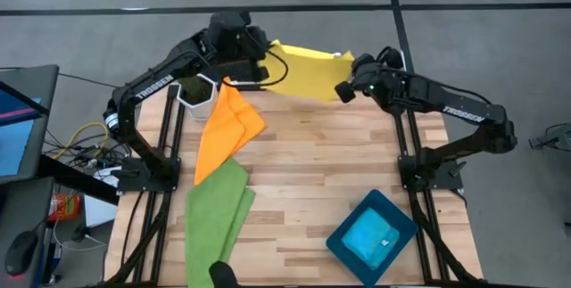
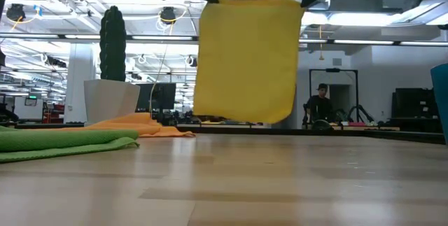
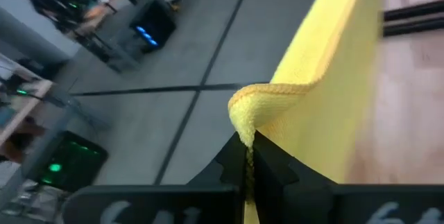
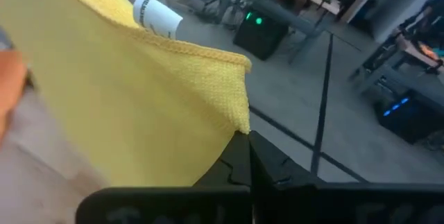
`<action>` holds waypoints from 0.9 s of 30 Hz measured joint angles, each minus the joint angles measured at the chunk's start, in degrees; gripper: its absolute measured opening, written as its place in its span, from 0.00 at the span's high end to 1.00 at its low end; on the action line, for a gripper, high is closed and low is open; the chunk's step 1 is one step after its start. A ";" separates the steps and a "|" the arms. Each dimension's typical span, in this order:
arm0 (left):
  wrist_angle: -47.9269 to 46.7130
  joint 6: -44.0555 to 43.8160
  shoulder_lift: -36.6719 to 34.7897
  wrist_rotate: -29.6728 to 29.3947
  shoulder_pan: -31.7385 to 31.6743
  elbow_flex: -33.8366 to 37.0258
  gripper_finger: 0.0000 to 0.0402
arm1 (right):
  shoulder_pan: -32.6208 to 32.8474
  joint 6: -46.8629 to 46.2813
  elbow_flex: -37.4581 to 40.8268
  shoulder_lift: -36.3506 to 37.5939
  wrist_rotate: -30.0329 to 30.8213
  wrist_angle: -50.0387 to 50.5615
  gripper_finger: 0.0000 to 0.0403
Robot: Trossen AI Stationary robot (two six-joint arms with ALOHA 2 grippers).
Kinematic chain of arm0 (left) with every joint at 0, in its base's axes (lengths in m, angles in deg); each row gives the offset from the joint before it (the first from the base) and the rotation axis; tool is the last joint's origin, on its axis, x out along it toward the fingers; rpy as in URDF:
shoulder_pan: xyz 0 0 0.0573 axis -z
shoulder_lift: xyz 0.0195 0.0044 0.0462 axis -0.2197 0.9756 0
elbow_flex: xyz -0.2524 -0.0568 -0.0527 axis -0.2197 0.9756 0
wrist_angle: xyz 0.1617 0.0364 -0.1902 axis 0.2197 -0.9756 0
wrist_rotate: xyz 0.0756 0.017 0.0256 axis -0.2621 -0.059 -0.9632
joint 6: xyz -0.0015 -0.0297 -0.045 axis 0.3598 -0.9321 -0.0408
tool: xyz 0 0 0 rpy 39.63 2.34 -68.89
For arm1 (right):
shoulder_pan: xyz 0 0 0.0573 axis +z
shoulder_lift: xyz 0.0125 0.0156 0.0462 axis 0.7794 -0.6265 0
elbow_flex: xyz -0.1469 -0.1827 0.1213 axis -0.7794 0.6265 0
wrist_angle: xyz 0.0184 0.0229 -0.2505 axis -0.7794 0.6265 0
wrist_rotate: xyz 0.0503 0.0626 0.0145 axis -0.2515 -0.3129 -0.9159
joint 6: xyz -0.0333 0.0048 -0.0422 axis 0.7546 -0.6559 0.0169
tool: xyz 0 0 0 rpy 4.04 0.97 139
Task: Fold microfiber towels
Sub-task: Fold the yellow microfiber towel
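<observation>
Wooden plank tabletop (image 1: 357,163); grey concrete floor, open workshop behind. Yellow towel (image 1: 308,69) hangs flat above far edge, top corners pinched by left end effector (image 3: 248,156) and right end effector (image 4: 248,156).

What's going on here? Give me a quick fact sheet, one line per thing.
yellow towel: held up above the table, hanging flat
left gripper: shut on one top corner
right gripper: shut on the other top corner
orange towel: lying on the table
green towel: lying on the table
light blue towel: in the teal tray
</observation>
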 joint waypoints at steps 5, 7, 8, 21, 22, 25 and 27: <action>-7.68 -6.93 -0.13 5.50 0.60 0.09 1.00 | 3.47 -4.20 0.86 0.01 0.09 5.81 0.98; -10.59 -12.00 -0.48 9.87 1.58 2.03 1.00 | 6.63 -8.72 3.11 0.04 0.27 9.16 0.98; -12.57 -13.76 -0.66 12.32 2.46 3.59 1.00 | 8.51 -11.81 4.63 0.07 -0.07 10.69 0.98; -13.63 -17.57 -0.87 20.38 19.86 30.33 1.00 | 28.13 -29.03 19.14 1.09 -19.34 8.68 0.98; -12.60 -17.87 -0.87 20.43 20.15 31.12 1.00 | 27.88 -27.56 19.12 1.32 -20.51 8.58 0.98; -10.63 -21.62 -0.90 20.42 20.10 32.27 1.00 | 26.22 -24.83 19.13 1.48 -26.60 8.59 0.97; -10.36 -23.52 -0.90 21.24 20.05 32.30 1.00 | 25.74 -24.72 19.14 0.90 -29.58 8.90 0.97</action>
